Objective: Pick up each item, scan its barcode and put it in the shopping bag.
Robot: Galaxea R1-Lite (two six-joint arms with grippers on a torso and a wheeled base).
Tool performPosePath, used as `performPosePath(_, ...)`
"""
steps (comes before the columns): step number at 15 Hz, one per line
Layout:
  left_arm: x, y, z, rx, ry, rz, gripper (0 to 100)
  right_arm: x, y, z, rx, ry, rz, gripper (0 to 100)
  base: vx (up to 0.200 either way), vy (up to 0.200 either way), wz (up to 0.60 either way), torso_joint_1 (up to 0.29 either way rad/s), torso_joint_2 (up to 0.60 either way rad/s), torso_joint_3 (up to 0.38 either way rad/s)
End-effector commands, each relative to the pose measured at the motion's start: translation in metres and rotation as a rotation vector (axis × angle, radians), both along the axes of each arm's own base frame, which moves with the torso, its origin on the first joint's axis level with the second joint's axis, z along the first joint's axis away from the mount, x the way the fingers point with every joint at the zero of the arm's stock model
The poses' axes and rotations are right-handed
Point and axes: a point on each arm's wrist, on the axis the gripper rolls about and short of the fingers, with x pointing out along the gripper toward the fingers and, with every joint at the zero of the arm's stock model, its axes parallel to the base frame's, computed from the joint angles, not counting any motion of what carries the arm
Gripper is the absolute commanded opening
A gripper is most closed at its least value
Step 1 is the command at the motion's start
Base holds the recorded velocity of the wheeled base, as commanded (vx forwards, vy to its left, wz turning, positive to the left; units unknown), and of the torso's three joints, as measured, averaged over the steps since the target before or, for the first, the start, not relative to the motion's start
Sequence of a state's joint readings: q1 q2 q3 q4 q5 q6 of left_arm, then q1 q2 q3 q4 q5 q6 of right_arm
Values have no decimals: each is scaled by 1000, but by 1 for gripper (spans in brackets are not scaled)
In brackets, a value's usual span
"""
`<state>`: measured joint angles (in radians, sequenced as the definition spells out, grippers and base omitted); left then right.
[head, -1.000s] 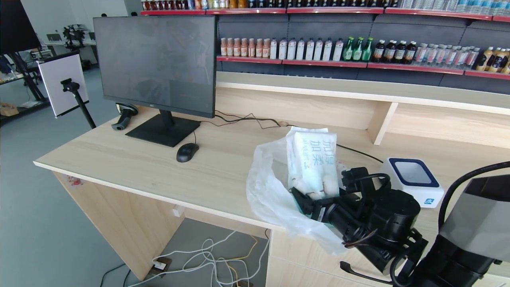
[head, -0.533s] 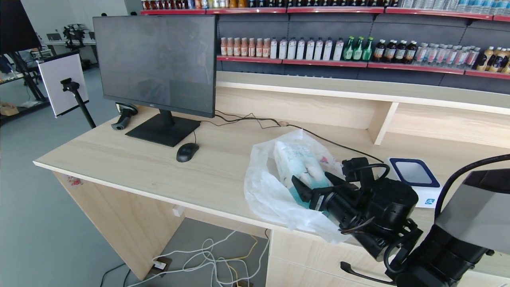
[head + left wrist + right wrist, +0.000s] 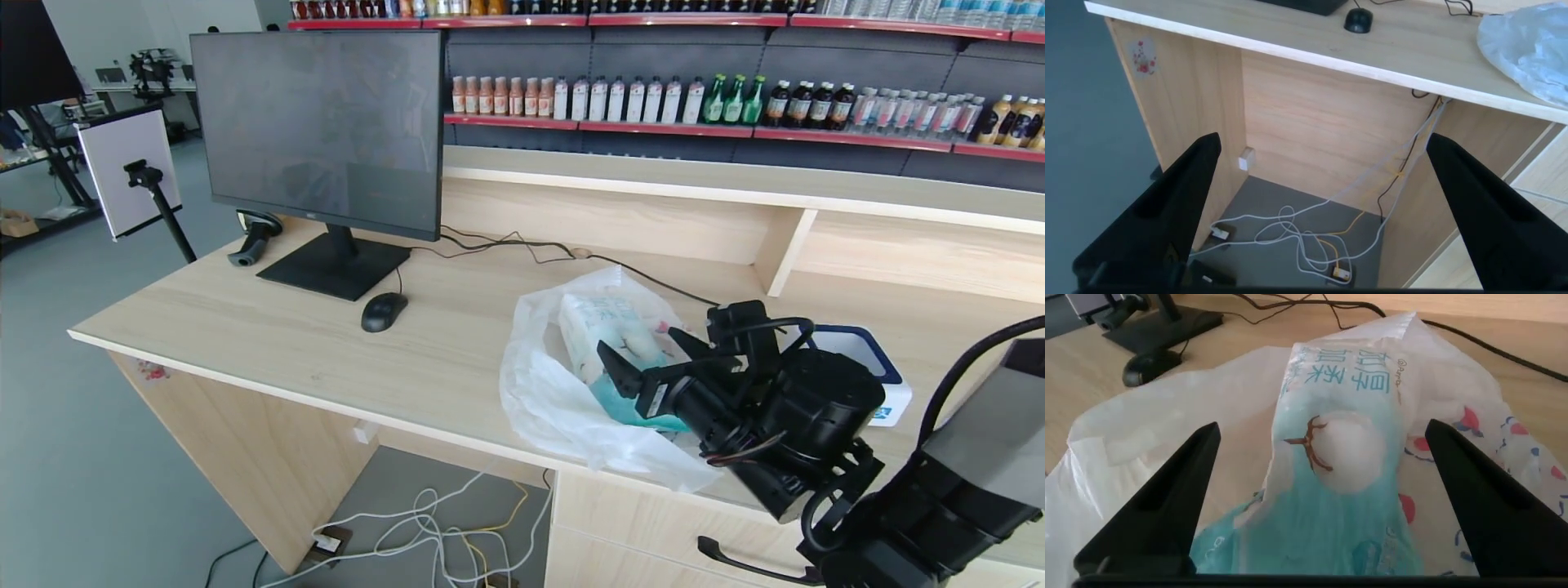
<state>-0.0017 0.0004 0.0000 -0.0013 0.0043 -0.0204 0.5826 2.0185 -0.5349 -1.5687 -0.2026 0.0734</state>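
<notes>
Mid-left, a mouse (image 3: 384,311) sat well apart from the bag (image 3: 539,392), counter (image 3: 269,327) between. At centre the soft white-and-teal pack (image 3: 608,327), printed with a cotton boll, lay inside that translucent bag, which reached about to the counter's front edge. The right gripper (image 3: 653,355) hung over it, jaws spread, empty. The left gripper (image 3: 1323,212) gaped too.

A light wooden counter (image 3: 269,327) was seen across the near scene, with a raised ledge (image 3: 735,184) along its far side and an upright divider panel (image 3: 782,247) beneath it. A dark monitor (image 3: 318,131) was set at the far left. Red-edged shelves (image 3: 653,128) lined with bottles were ranged behind. To the left a white board (image 3: 114,163) was propped on the grey floor (image 3: 73,457); loose cables (image 3: 424,527) were strewn under the counter.
</notes>
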Motion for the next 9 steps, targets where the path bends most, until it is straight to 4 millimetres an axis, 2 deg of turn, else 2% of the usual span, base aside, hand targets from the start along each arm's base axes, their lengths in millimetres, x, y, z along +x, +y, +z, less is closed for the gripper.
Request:
performPosePath(1,0,0,0,-1,-2,1,100,-10,-4,28,45,-75,6,100,0,0,0,0,0,0)
performPosePath(3,0,0,0,-1,-1,1,100,-23,-10,50,91,-133,16,100,0,0,0,0,0,0)
performPosePath(6,0,0,0,-1,-1,1,100,-38,-21,69,183,-154,27,100,0,0,0,0,0,0)
performPosePath(9,0,0,0,-1,-1,1,100,-47,-27,73,188,-161,26,100,0,0,0,0,0,0)
